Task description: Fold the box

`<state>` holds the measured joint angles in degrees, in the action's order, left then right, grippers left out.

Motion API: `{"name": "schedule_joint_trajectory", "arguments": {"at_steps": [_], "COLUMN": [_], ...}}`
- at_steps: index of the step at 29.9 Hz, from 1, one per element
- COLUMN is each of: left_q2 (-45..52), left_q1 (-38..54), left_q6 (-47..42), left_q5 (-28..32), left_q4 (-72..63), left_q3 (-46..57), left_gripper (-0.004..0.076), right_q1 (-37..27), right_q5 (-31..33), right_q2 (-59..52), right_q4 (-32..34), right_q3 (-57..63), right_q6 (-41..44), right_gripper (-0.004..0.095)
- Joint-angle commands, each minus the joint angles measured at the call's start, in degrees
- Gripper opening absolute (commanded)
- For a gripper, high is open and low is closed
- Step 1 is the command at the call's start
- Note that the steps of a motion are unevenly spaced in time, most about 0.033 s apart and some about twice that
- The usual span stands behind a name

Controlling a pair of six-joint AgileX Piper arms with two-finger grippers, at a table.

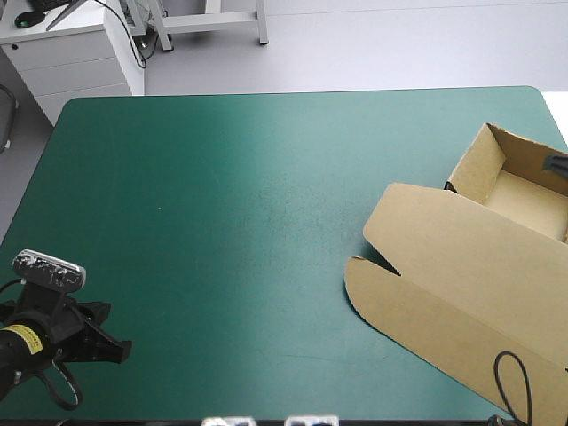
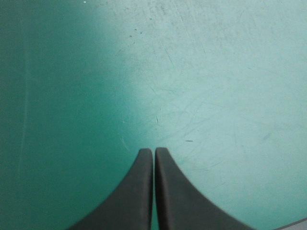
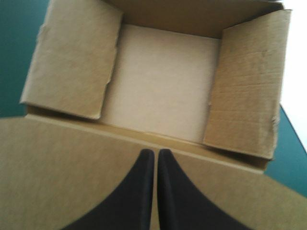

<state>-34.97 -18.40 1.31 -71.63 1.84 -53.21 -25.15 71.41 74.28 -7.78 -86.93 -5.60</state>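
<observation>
The brown box (image 1: 475,169) stands at the table's right side as an open tray, its lid (image 1: 453,266) lying flat toward the front. In the right wrist view I look into the tray (image 3: 163,81), with a side flap (image 3: 72,62) folded in on one side and another flap (image 3: 244,81) on the other. My right gripper (image 3: 156,152) is shut and empty over the lid (image 3: 57,167), close to the hinge line. My left gripper (image 1: 122,348) rests shut near the front left corner, far from the box. In its own view the left gripper (image 2: 154,151) points over bare cover.
The teal-green cover (image 1: 222,204) stretches between the left gripper and the box. The box reaches the table's right edge (image 1: 552,106). A white cabinet (image 1: 71,53) stands beyond the far left corner.
</observation>
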Motion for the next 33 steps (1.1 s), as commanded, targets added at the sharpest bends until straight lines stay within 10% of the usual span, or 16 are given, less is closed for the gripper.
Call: {"name": "schedule_joint_trajectory", "arguments": {"at_steps": [1,19,33], "left_q2": [1.69,21.78,22.73], "left_q1": [-0.21,-0.21,-0.21], "left_q6": [1.2,1.89,2.4], "left_q5": [1.54,10.45,12.28], "left_q4": [0.02,-0.48,-0.32], "left_q3": [0.23,20.66,24.79], "left_gripper": [-0.0008,-0.0008,-0.0008], "right_q1": [6.73,17.21,17.21], "right_q5": [0.05,-4.42,-9.56], "right_q2": [-10.27,-52.02,-58.55], "right_q4": [1.11,-1.12,-1.15], "right_q3": [5.25,46.0,56.23], "right_q6": [-0.89,-1.81,-6.35], "right_gripper": [-0.0008,-0.001,-0.0014]}}
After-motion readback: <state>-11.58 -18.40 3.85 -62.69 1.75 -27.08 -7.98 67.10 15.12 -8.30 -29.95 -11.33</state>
